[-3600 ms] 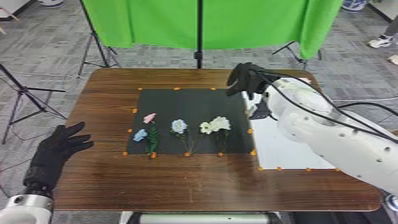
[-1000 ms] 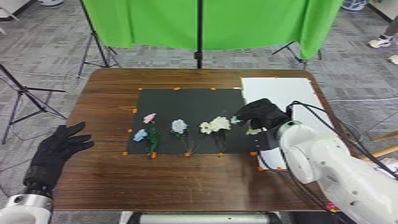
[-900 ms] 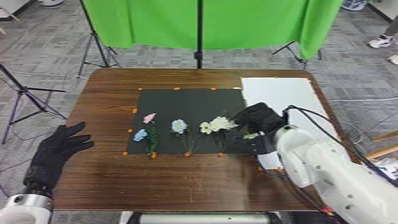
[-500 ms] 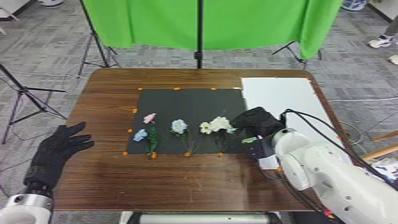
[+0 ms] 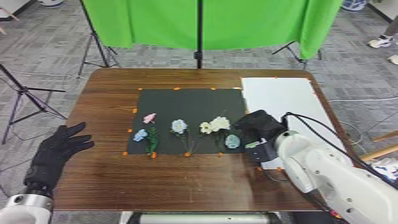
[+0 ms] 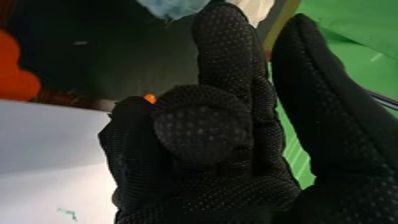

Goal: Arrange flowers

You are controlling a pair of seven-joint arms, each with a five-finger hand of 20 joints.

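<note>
brown wooden table [image 5: 107, 185], black mat [image 5: 191, 105], white sheet [image 5: 280, 95]

1. The right hand [image 5: 258, 125] has come from the white sheet's [image 5: 282, 97] far part down to the black mat's [image 5: 185, 112] near right.
2. The pale blue bloom [image 5: 233, 141] has shifted toward the bench's [image 5: 178, 185] near edge.
3. The sheet's far part is now uncovered.

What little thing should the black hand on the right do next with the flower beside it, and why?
Perhaps the right hand should turn the pale blue flower so its bloom points away from the robot: it seems to lie bloom up, with no leaf showing, while the white flowers have stems running toward the robot.
</note>
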